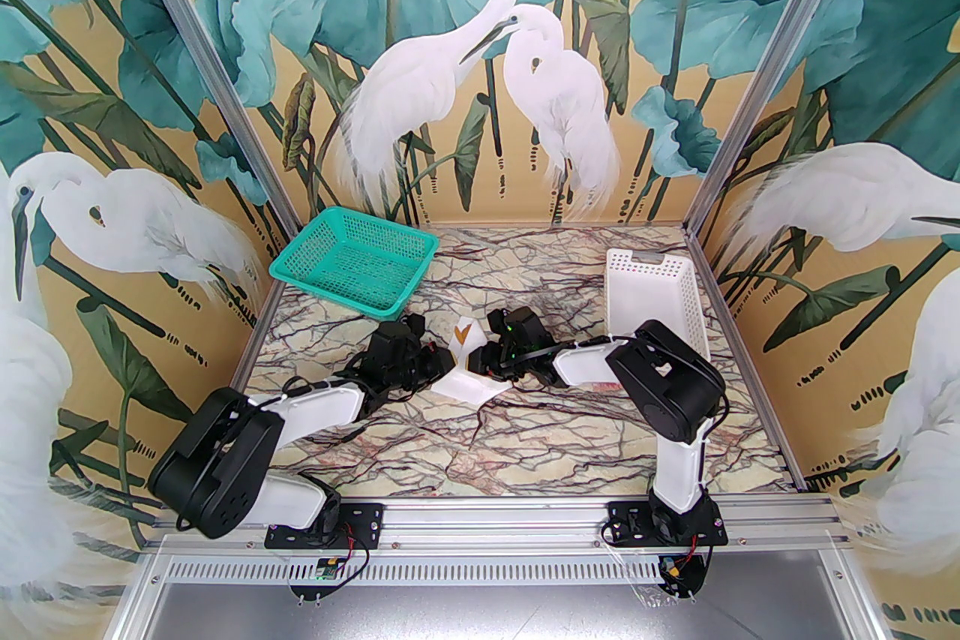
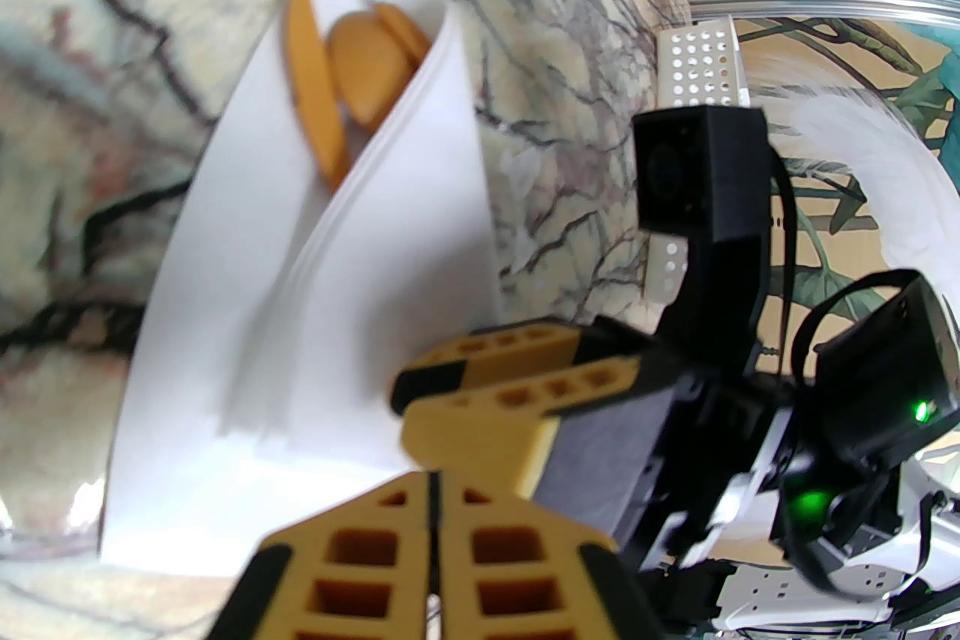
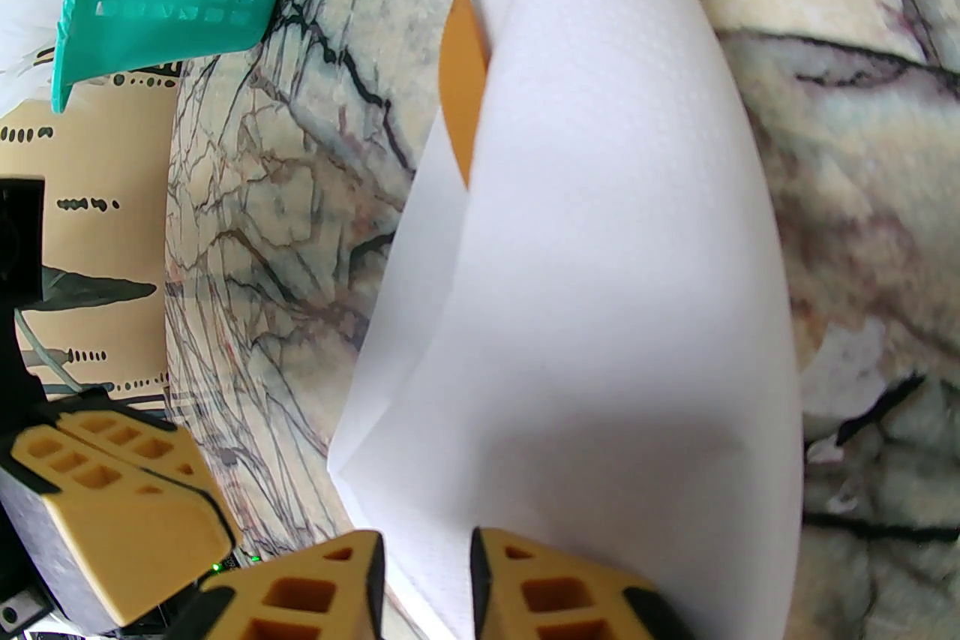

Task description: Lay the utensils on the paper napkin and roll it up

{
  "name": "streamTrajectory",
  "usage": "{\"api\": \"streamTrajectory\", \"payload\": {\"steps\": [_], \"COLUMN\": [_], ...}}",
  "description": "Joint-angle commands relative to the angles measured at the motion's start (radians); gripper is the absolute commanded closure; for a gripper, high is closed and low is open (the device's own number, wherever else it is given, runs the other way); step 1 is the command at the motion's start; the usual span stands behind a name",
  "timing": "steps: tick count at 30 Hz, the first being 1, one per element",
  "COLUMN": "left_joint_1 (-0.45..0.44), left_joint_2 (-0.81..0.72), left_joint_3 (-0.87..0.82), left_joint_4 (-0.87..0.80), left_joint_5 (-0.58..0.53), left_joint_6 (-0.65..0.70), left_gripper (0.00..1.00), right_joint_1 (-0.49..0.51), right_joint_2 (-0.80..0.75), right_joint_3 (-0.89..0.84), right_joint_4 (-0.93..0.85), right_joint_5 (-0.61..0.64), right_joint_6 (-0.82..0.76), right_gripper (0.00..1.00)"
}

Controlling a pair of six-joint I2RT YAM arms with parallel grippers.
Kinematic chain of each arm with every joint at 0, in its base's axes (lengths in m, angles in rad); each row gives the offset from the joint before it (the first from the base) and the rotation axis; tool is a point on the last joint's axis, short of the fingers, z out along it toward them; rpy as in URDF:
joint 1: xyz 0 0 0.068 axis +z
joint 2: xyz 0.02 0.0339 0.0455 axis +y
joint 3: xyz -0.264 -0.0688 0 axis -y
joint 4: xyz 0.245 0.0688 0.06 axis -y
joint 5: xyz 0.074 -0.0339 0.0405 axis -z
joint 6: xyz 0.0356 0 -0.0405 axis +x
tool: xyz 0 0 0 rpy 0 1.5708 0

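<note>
The paper napkin, lying under the open fingers of the right gripper with the left gripper closed alongside, should be rolled snugly over the utensils beyond.

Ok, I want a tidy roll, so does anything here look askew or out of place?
The utensils lie splayed in a V, not parallel, their ends uncovered at the far end of the paper napkin, whose flap stands up loosely over them. Nothing looks torn or spilled.
</note>
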Motion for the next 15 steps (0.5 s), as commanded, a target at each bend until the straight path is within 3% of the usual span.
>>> {"api": "streamTrajectory", "payload": {"steps": [1,15], "left_joint_1": [-0.001,-0.012], "left_joint_2": [0.048,0.198], "left_joint_3": [0.032,0.143], "left_joint_4": [0.043,-0.053], "left_joint_5": [0.037,0.005], "left_joint_6": [0.008,0.081], "left_gripper": [0.93,0.95], "right_joint_1": [0.005,0.006], "right_joint_2": [0.059,0.063], "right_joint_3": [-0.022,-0.007], "right_joint_4": [-0.108,-0.132], "right_joint_5": [0.034,0.029], "right_joint_6": [-0.005,-0.018], "right_gripper": [0.73,0.73]}}
